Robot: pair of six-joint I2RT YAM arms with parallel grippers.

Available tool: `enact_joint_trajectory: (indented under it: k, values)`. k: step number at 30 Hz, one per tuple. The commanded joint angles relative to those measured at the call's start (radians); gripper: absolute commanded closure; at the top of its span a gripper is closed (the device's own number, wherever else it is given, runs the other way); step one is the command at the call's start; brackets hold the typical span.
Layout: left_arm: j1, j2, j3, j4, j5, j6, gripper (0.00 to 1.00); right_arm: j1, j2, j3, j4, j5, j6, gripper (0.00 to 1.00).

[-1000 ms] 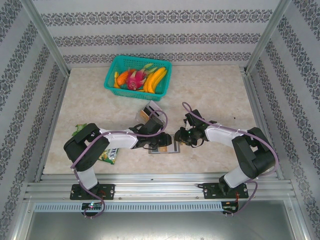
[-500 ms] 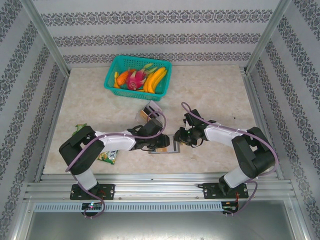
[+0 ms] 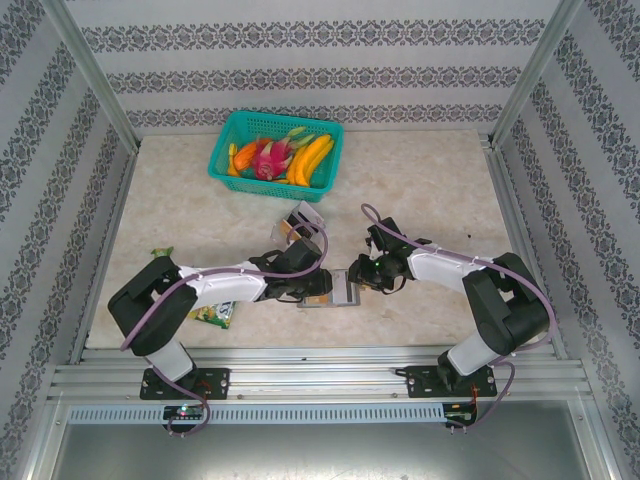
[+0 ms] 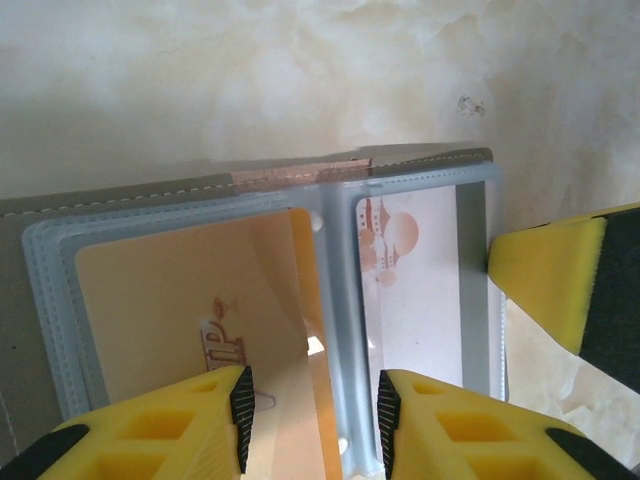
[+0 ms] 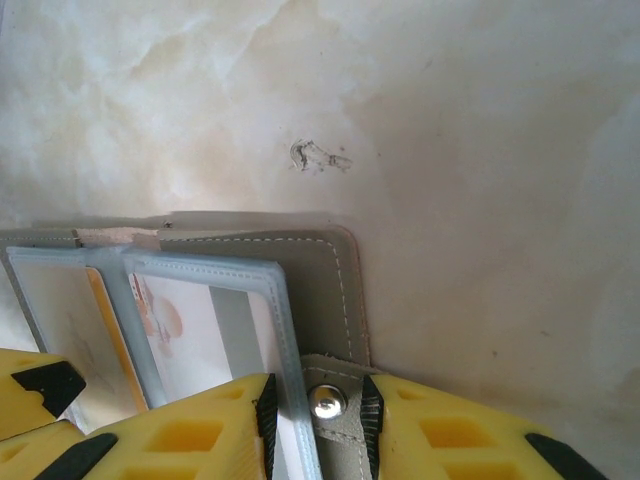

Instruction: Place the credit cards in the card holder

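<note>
Near the bench's front edge, both grippers, left (image 4: 312, 415) and right (image 5: 315, 420), stand narrowly apart astride the open holder's (image 5: 310, 265) clear card (image 4: 170, 300) sleeves.

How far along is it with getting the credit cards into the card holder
Done: a tan-orange card and a white card sit inside clear sleeves of the open grey card holder. In hand: the left gripper straddles the sleeves' middle seam; the right gripper brackets the snap tab. Left: any remaining cards, unclear from here.
</note>
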Motion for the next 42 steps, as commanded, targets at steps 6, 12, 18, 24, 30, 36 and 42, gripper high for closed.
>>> enact_joint_trajectory:
  k: [6, 12, 18, 24, 30, 36, 42]
  values:
    - [0.022, -0.177, -0.029, -0.026, -0.085, 0.012, 0.55, 0.006, -0.098, 0.071, -0.141, 0.124, -0.073, 0.62]
    - [0.113, -0.275, -0.07, -0.048, -0.08, 0.004, 0.52, 0.009, -0.12, 0.117, -0.173, 0.122, -0.098, 0.59]
    - [0.283, -0.329, -0.142, 0.009, 0.02, -0.06, 0.51, 0.034, -0.122, 0.156, -0.093, 0.098, -0.115, 0.61]
    - [0.467, -0.284, -0.142, 0.075, 0.156, -0.148, 0.45, 0.12, 0.011, 0.413, -0.204, 0.185, -0.302, 0.63]
    - [0.549, -0.135, -0.046, 0.088, 0.251, -0.168, 0.52, 0.205, 0.221, 0.71, -0.346, 0.312, -0.445, 0.66]
    - [0.556, -0.004, 0.02, 0.127, 0.32, -0.189, 0.52, 0.236, 0.382, 0.923, -0.45, 0.394, -0.514, 0.66]
    - [0.562, 0.042, 0.026, 0.157, 0.315, -0.201, 0.56, 0.255, 0.466, 1.028, -0.483, 0.353, -0.548, 0.67]
